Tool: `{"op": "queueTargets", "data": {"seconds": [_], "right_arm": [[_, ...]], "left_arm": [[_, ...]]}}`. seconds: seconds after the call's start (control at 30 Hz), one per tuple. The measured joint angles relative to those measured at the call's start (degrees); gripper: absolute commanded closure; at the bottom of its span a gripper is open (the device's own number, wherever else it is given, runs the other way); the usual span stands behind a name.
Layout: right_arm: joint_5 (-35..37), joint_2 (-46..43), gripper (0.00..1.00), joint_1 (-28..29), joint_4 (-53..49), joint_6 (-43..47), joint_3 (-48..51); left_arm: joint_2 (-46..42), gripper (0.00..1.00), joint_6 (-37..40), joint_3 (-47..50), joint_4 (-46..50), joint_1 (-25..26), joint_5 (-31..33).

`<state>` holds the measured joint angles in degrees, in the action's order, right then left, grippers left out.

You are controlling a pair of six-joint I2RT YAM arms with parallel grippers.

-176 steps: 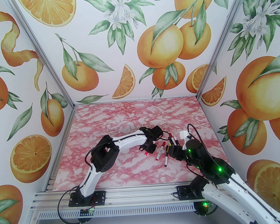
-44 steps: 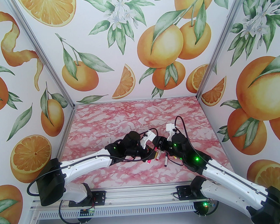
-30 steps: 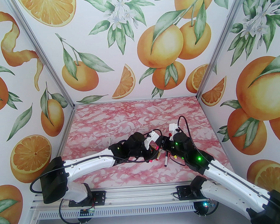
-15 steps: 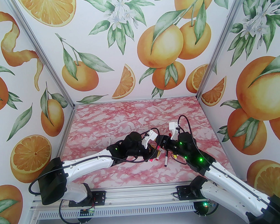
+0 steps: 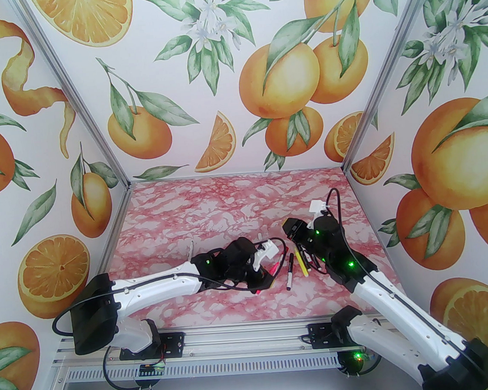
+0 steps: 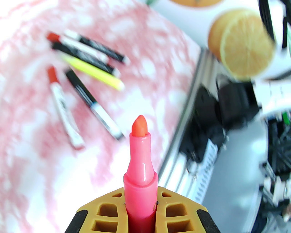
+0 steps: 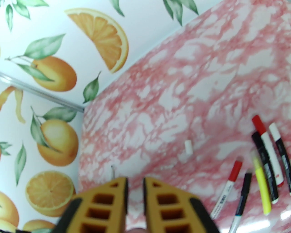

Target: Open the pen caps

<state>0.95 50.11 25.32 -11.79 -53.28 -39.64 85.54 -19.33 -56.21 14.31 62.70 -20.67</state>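
My left gripper (image 6: 141, 195) (image 5: 270, 278) is shut on a pink pen (image 6: 139, 163) whose cap is off; its orange-pink tip (image 6: 139, 125) stands bare. My right gripper (image 7: 135, 188) (image 5: 291, 227) hangs raised behind and to the right of it, its fingers almost together. A pinkish cap (image 7: 136, 230) shows deep between them at the frame's bottom edge. On the table lie a yellow pen (image 6: 93, 72) (image 7: 262, 182), a red-capped white pen (image 6: 64, 111) (image 7: 228, 188), a black-capped pen (image 6: 94, 105) (image 7: 243, 193) and others beside them. A loose white cap (image 7: 188, 147) (image 5: 259, 236) lies farther back.
The pink marbled table (image 5: 211, 204) has free room at the back and on the left. Printed orange walls (image 5: 40, 196) close three sides. An aluminium rail (image 5: 237, 340) with the arm bases runs along the near edge.
The two grippers were together on the pink pen. The right gripper has pulled away up and back to the right, and the left has drawn back with the pen, now uncapped.
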Motion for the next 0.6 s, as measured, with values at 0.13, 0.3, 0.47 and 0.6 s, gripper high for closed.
{"op": "queueTargets", "data": {"seconds": [0.13, 0.3, 0.47, 0.6], "right_arm": [[-0.98, 1.20, 0.86, -1.57, 2.19, 1.33, 0.00], [-4.83, 4.20, 0.84, -1.79, 2.82, 6.12, -0.02], [-5.95, 9.73, 0.83, -1.79, -1.57, 12.98, -2.40], [-5.53, 15.21, 0.82, -1.79, -4.46, 17.27, -4.66]], "left_arm": [[-1.20, 1.00, -0.22, 1.51, -0.04, -0.42, -0.57], [-6.01, 1.00, -1.73, 4.48, -1.31, -1.99, 0.31], [-11.47, 1.00, -2.80, 5.81, -1.68, -3.69, 5.20], [-15.32, 1.00, -2.84, 6.62, -0.90, -4.66, 10.56]]}}
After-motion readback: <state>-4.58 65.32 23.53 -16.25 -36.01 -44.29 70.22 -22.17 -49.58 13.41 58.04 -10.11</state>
